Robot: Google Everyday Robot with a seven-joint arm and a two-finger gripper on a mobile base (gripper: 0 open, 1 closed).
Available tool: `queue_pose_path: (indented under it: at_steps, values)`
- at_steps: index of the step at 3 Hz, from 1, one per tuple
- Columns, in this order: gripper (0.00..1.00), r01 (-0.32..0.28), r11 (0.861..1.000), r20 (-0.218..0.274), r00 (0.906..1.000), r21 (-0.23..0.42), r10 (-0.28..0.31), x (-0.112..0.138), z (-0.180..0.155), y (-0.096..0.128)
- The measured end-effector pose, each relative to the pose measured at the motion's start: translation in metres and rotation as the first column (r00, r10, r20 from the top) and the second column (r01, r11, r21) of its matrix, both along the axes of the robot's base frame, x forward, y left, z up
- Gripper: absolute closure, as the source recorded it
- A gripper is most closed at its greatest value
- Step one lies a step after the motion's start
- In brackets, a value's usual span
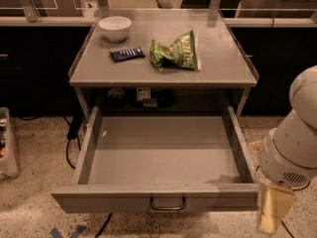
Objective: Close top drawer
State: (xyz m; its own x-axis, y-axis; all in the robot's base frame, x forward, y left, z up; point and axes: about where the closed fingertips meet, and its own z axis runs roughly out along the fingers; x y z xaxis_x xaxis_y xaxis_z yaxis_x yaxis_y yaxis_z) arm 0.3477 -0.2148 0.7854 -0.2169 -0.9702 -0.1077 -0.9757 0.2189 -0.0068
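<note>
Up behind the top drawer [158, 198], the desk [223, 66] carries a bowl [115, 28], snack bar [127, 54] and chip bag [174, 52], clear of the job. We see the drawer pulled fully out. The pincer [274, 211] hangs just right of the drawer's front corner, likely positioning to push. Its jaws are open.

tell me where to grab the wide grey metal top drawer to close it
Its small metal bar handle, centred on the flat front panel, from the front: the drawer stands pulled out. The gripper hangs by its front right corner.
</note>
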Motion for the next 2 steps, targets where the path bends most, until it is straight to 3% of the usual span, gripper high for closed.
queue_pose_path:
  at_steps: [1, 2]
  values:
    - [0.00, 0.000, 1.000, 0.000, 1.0000, 0.000, 0.000, 0.000, 0.000, 0.000]
    - [0.00, -0.005, 0.999, -0.035, 0.9994, -0.037, 0.004, -0.024, -0.003, 0.000]
